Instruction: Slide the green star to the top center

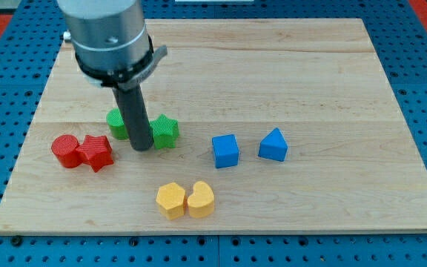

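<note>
On the left half of the wooden worktop (288, 67), in the one camera view: my tip (141, 147) planted between the green star (165, 130) at the view's right and a second green block (116, 122) at the view's left, touching or nearly touching both. No hand here, only a bare rod, so nothing grasped. Red cylinder (64, 150) and red star (95, 152) lower left; blue cube (225, 150) and a blue wedge-like block (273, 144) to the right; two yellow blocks (186, 199) near the bottom. Task barely begun, by the look of it: star well below the top centre, whole slide upward and rightward left to do.
</note>
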Available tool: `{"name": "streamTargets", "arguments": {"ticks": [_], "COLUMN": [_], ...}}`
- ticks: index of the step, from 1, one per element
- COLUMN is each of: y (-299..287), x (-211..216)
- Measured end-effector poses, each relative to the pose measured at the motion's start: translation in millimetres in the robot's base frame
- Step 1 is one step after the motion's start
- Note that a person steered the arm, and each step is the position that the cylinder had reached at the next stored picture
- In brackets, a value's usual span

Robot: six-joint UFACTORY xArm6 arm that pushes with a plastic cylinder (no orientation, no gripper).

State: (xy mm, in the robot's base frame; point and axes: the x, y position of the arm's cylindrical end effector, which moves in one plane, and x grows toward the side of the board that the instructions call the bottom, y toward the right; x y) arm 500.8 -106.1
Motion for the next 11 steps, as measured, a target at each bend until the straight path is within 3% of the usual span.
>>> {"name": "streamTargets", "arguments": {"ticks": [1, 2, 3, 4, 5, 6, 7, 9, 10, 11], "y": [22.7, 48.0, 39.5, 38.9, 2.0, -38.8, -45.2, 49.0, 51.7, 57.2], "x": [11.5, -31.1, -106.5, -96.1, -60.8, -72.5, -132.8, -119.8, -143.0, -218.3]}}
